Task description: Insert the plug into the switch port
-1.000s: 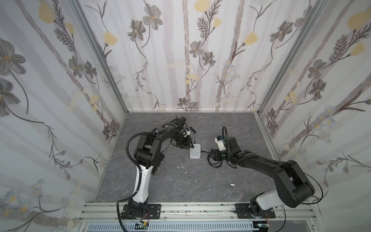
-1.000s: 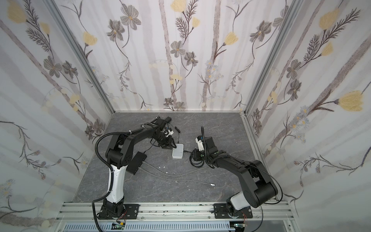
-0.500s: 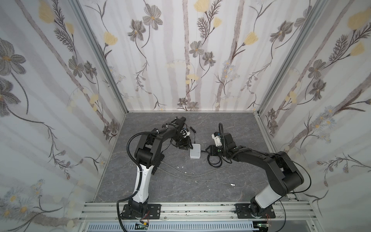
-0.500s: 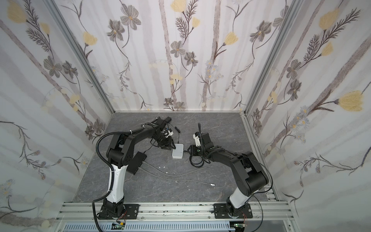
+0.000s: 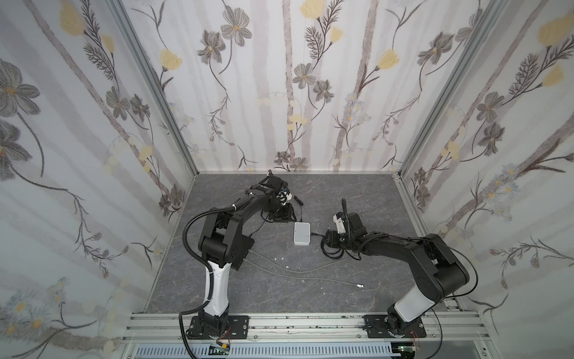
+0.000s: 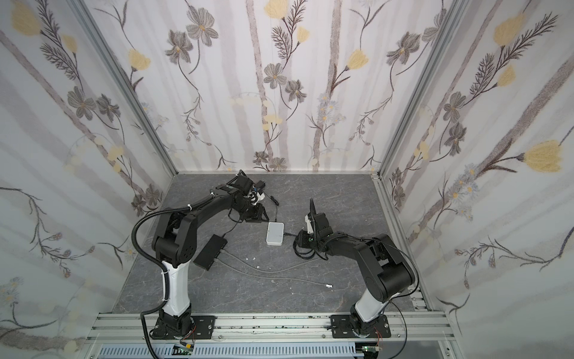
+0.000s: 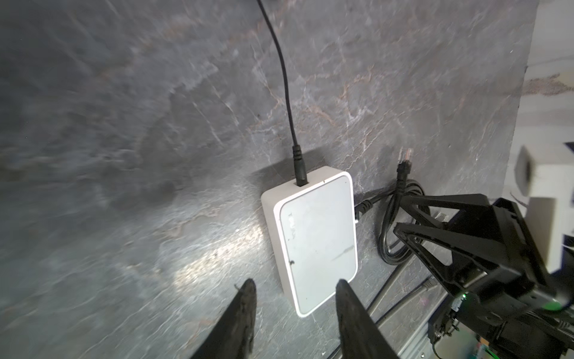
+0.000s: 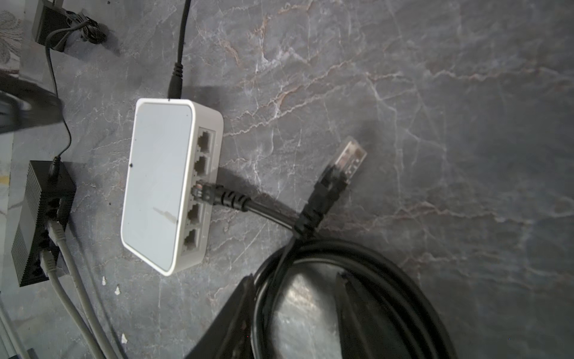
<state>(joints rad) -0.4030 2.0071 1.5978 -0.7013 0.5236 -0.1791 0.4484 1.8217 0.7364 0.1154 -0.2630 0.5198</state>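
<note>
The switch (image 5: 302, 233) lies flat just below the middle of the frame in both top views, with the plug (image 8: 206, 194) at its middle port. In the right wrist view the plug looks pushed in, though whether its latch has caught cannot be told. The right gripper (image 8: 294, 278) has its fingers apart and grips nothing, but they straddle strands of the coil (image 8: 388, 273) that leads to that plug. The left gripper (image 7: 293, 289) is also spread and empty, and it hovers at the switch's end without touching it. The main risk is a snag. If the right arm lifts or pulls away with a strand caught on a finger, the cable could tug a half-seated plug back out. It could also drag the light, unbraced switch across the table (image 8: 435, 124). A sliding switch would strain the power lead (image 7: 285, 93) at its far end. The cable's spare plug (image 8: 349, 158) lies loose beside the coil and could catch too.
</note>
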